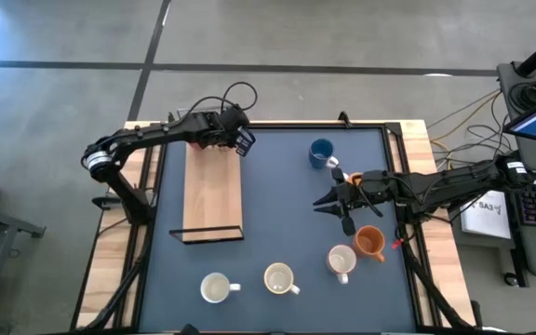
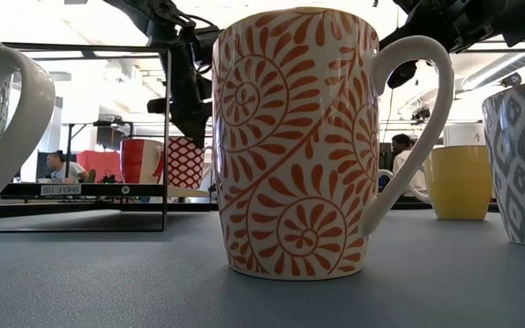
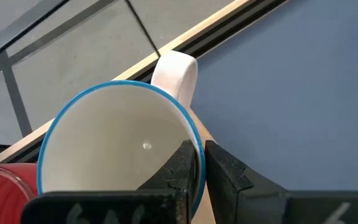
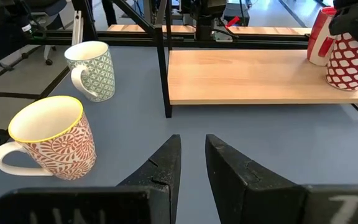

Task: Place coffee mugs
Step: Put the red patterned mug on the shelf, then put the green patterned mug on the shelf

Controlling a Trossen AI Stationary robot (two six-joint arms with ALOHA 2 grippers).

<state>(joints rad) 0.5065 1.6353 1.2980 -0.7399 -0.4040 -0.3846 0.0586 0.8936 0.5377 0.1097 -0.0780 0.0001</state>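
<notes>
My left gripper (image 1: 242, 141) is at the far end of the wooden board (image 1: 212, 186), shut on a red-and-white patterned mug (image 4: 351, 61) with a blue rim. A red mug (image 4: 319, 37) with white markings stands beside it on the board. My right gripper (image 4: 193, 140) is nearly shut over the blue mat, right of the board (image 4: 266, 74), and touches nothing. On the mat stand a blue mug (image 1: 321, 152), an orange mug (image 1: 370, 242), a white mug (image 1: 341, 261), a cream mug (image 1: 279, 277) and another white mug (image 1: 215, 288). My left gripper (image 3: 199, 152) holds the patterned mug by its rim wall (image 3: 194, 134), near the white handle (image 3: 176, 68). One finger is inside the mug and one outside. The fingers come from above, pointing down. The mug is upright, with its base at the board's far end.
A thin black frame stands at the board's near end (image 1: 212, 233) and a black post (image 4: 161, 62) at its corner. In the right wrist view, an orange spiral-patterned mug (image 4: 48, 140) and a green patterned mug (image 4: 92, 70) stand near my right gripper. Cables and a laptop lie beyond the table's right edge.
</notes>
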